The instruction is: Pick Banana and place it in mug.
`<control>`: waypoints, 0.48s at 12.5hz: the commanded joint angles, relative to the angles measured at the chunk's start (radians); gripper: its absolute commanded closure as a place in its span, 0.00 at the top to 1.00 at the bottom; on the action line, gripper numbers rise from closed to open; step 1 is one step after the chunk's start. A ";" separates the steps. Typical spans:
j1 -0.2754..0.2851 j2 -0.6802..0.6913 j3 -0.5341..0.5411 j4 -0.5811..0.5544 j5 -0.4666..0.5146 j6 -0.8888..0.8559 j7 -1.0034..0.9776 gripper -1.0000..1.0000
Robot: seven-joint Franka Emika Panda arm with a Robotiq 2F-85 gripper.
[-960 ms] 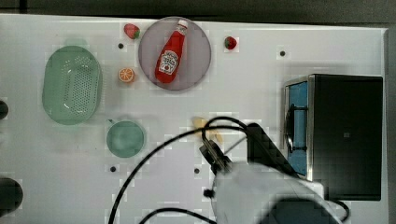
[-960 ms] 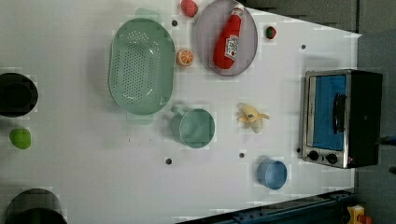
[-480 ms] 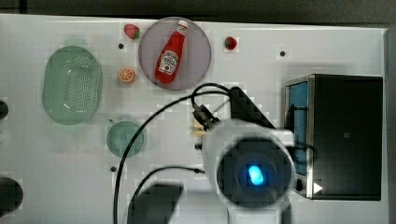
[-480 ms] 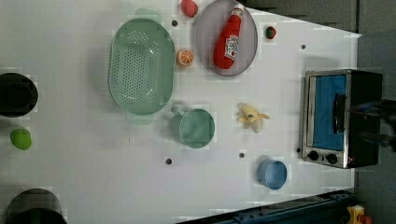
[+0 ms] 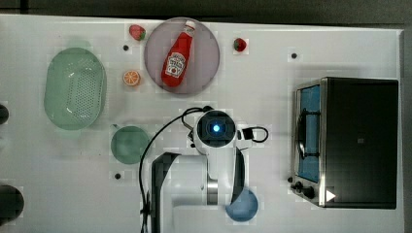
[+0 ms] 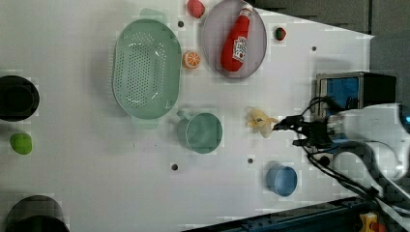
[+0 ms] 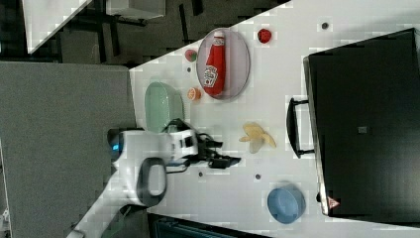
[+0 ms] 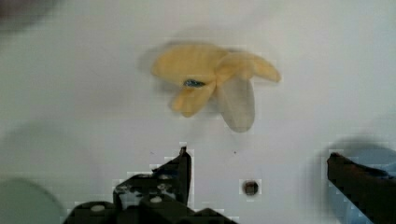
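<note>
The pale-yellow peeled banana [image 6: 261, 123] lies on the white table, also seen as the banana [image 7: 256, 136] in the right view and the banana [image 8: 215, 84] in the wrist view. The green mug [image 6: 203, 133] stands upright to the left view's left of it, and the mug [image 5: 128, 144] sits at the top view's left of the arm. My gripper [image 8: 259, 170] is open, with nothing between its dark fingers [image 8: 182, 168]. In the left view the gripper [image 6: 286, 125] hovers just right of the banana. In the top view the arm's wrist [image 5: 216, 128] covers the banana.
A blue cup [image 6: 281, 180] stands close to the arm. A black toaster oven [image 5: 357, 141] fills the top view's right. A purple plate [image 5: 206, 73] holds a ketchup bottle [image 5: 177, 60]. A pale-green basket [image 5: 75, 87] and an orange slice [image 5: 131, 77] lie beyond the mug.
The arm has swung up from the top view's lower edge to sit over the banana, and has entered the left view from the right. The gripper stayed open.
</note>
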 commanded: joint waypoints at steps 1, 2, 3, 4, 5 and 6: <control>-0.013 0.035 -0.018 -0.007 -0.011 0.185 -0.095 1.00; -0.013 0.081 -0.017 -0.013 -0.011 0.234 -0.095 1.00; -0.013 0.122 -0.011 -0.013 -0.011 0.271 -0.095 1.00; -0.013 0.157 -0.003 -0.010 -0.011 0.287 -0.095 1.00; -0.013 0.189 0.001 -0.010 -0.011 0.300 -0.095 1.00; -0.013 0.216 0.006 -0.006 -0.011 0.330 -0.095 1.00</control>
